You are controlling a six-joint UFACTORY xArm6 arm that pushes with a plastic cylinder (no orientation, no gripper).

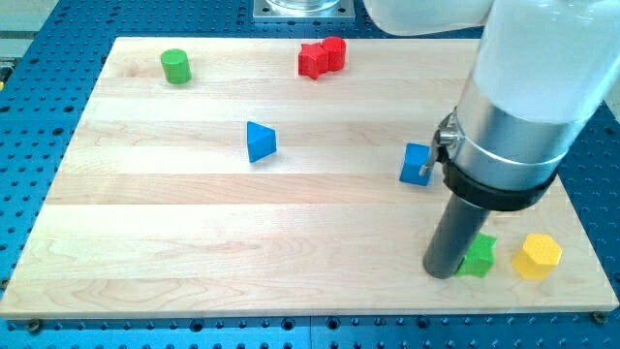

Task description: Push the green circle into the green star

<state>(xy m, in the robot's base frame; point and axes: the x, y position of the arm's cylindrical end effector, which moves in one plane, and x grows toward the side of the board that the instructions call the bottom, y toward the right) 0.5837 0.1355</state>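
Work surface: a pale wooden board [291,242] with visible lengthwise grain, laid on a blue perforated metal table [39,87].

The arm [533,87] enters from the view's top right: white glossy housing, then a brushed silver collar, then a black ring, ending in a dark, matte cylindrical rod. There are no fingers on this rig, only the rod. My tip [441,271] rests on the board at the view's lower right, touching or just beside the left edge of the green star-shaped block [479,256]; the exact contact cannot be made out.

The green cylindrical block [175,66], the task's circle, stands upright near the board's top left corner, well apart from the green star.

Other items: a yellow hexagonal block [537,256] just right of the green star; a blue cube-like block [417,164] beside the silver collar, partly hidden by it; a blue triangular block [260,142] near the board's centre; a red star-shaped block [312,61] touching a red cylindrical block [334,50] at the top edge.
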